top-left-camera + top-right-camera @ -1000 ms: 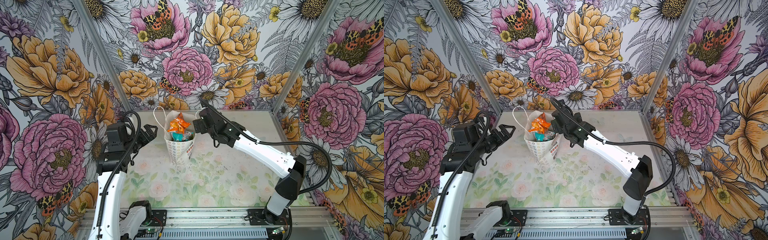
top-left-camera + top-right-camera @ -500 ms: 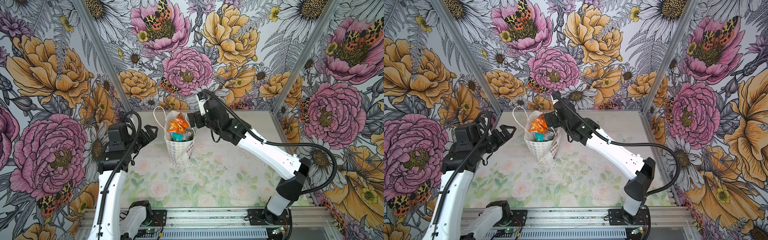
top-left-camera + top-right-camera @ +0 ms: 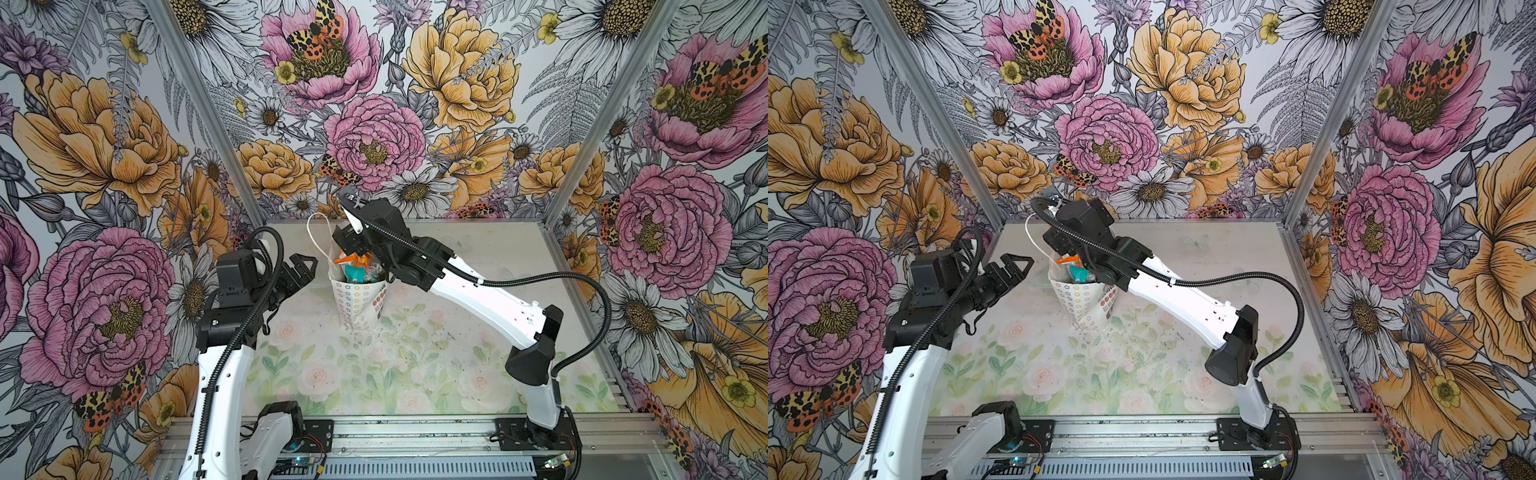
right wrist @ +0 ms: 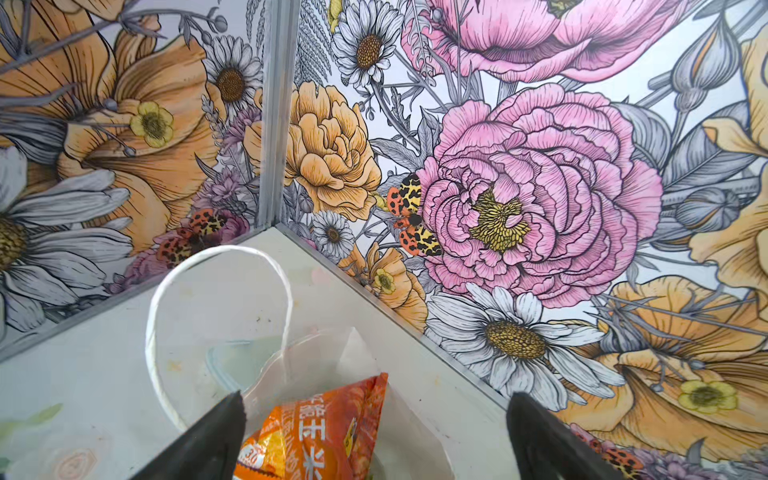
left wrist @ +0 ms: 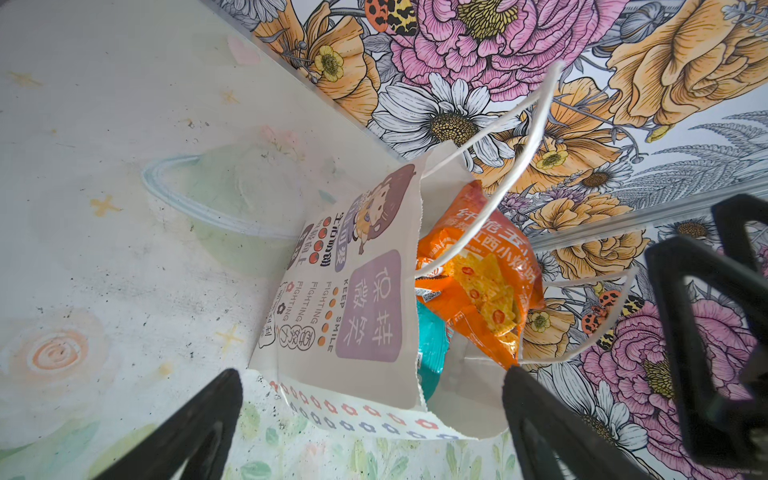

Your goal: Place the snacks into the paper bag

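While a tall white paper bag (image 3: pixel 358 305) is standing upright toward the back of a pale, flower-printed table (image 3: pixel 457 374), two black-and-white robot arms are reaching toward it inside a booth with walls (image 3: pixel 374 137) covered in large pink and orange blooms. The left gripper (image 3: pixel 305 270) is hanging just beside the bag's left side, apart from it, with its jaws spread wide and nothing between them. The right gripper (image 3: pixel 350 246) is hovering directly over the bag's open mouth, its jaws also spread wide; in the right wrist view the top of an orange packet (image 4: pixel 320 432) is showing between its two dark fingers (image 4: pixel 208 436), close to one of them, and is not being pinched. This orange packet is sticking up out of the bag in both top views, and a teal packet (image 3: pixel 355 273) is lying just below it inside the mouth. In the left wrist view the bag's front is showing a cartoon figure, purple text panels and the words KEEP SMILE, with a row of small flowers along its side. A white cord handle (image 3: pixel 316 232) is arching up from the bag's left rim.
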`<state>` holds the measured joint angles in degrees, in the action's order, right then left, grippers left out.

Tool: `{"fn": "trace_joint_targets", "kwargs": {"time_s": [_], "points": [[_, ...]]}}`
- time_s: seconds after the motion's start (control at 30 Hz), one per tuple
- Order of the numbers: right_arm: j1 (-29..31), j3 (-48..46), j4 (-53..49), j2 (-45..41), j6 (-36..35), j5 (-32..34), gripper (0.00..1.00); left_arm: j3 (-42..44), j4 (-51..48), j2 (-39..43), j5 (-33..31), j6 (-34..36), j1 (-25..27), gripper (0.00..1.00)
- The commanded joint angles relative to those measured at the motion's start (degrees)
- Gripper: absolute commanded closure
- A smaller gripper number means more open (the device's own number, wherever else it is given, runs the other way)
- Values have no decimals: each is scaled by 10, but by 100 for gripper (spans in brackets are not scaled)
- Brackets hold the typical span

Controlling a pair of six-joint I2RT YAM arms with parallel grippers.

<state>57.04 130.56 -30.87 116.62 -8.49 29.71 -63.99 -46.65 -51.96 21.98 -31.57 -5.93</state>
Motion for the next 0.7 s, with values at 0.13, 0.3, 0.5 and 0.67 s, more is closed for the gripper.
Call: {"fn": "trace_joint_targets", "kwargs": {"time_s": [0.13,0.3,0.5,0.67], "points": [[4,15,6,31,-77,99,0,7,12,7,16,2,-11,1],[4,6,6,44,-114,145,0,12,18,3,21,1,-12,1],[4,-43,5,47,-114,149,0,15,19,4,21,0,-13,1],[9,-108,4,37,-90,148,0,15,20,5,20,0,-14,1]]}}
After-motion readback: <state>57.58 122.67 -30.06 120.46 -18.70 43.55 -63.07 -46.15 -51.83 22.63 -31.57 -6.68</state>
